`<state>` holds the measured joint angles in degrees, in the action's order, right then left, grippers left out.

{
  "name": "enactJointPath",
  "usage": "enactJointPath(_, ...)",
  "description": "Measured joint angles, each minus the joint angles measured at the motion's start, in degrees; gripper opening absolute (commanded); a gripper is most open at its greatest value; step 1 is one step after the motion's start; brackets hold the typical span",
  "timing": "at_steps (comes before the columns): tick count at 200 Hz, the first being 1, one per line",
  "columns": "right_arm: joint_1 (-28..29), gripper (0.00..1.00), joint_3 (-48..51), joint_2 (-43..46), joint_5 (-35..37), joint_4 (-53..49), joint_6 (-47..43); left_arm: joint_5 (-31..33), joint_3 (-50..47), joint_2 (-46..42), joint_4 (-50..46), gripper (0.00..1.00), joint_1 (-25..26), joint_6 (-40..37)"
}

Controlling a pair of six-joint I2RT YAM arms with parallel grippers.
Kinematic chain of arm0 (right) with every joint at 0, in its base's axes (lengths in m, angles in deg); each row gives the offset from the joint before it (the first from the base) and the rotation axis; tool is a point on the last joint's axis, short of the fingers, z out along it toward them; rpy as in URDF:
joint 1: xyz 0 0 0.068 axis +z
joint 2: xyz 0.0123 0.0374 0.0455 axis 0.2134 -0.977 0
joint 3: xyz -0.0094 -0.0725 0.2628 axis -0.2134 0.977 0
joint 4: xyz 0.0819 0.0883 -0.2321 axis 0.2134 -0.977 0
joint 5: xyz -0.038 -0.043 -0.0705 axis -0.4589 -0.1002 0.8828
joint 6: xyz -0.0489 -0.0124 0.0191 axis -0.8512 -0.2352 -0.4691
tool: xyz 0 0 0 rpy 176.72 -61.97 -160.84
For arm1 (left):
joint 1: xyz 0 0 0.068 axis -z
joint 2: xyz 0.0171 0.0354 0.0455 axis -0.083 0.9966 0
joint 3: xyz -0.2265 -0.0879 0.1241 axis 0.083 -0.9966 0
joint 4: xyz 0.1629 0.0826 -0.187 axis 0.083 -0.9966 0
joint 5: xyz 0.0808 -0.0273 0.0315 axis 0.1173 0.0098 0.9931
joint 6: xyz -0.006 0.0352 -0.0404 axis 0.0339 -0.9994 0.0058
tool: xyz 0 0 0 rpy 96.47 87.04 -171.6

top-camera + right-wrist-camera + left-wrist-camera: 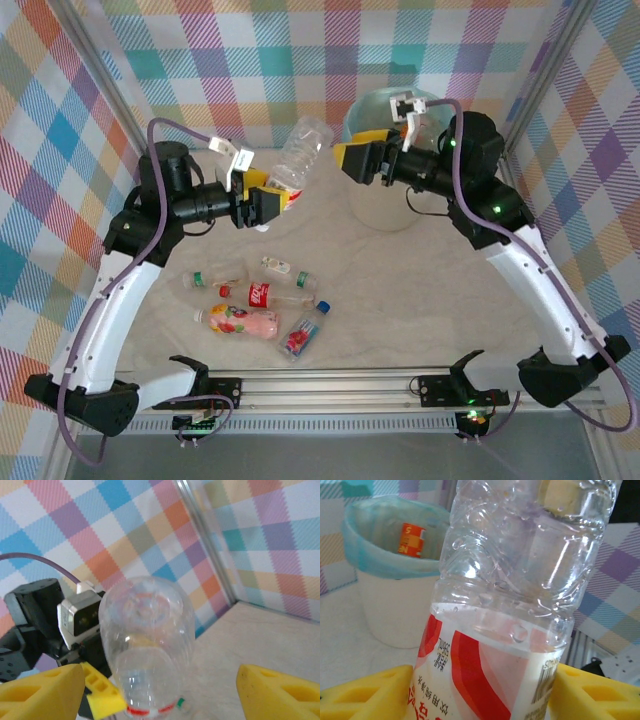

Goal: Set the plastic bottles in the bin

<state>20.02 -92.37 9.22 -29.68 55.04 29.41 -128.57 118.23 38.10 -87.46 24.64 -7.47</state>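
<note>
Clear bottle (520,605), with a red-and-white label bearing a barcode and sideways print too fine to read, is clamped at the label by the left gripper (268,203) and held tilted in the air left of the bin (385,215). Right gripper (347,160) stands by the bin with jaws wide and nothing in them, facing that bottle's far end. Inside the bin's teal liner (380,565) lies an orange label marked "5" (411,539); on the table (420,300) lie a Coca-Cola bottle (262,294), a pink bottle (240,322) and three others.
</note>
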Motion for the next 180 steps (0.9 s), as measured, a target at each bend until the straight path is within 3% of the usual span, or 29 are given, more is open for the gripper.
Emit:
enactJointPath(56, 1.88, 0.85, -1.38, -3.19, -6.95, 3.74, 4.13, -1.51, -0.04, -0.24, -0.04, 0.66, 1.11, 0.00)
enactJointPath(159, 4.02, 0.86, -8.24, -8.46, -6.78, -1.84, 1.79, -1.95, 0.68, -0.57, -2.62, 0.66, 1.81, -0.44)
enactJointPath(180, 4.04, 0.81, -9.90, -10.21, -6.82, -3.48, 0.57, -0.87, 0.57, -1.68, -3.58, 0.66, 2.01, -0.33)
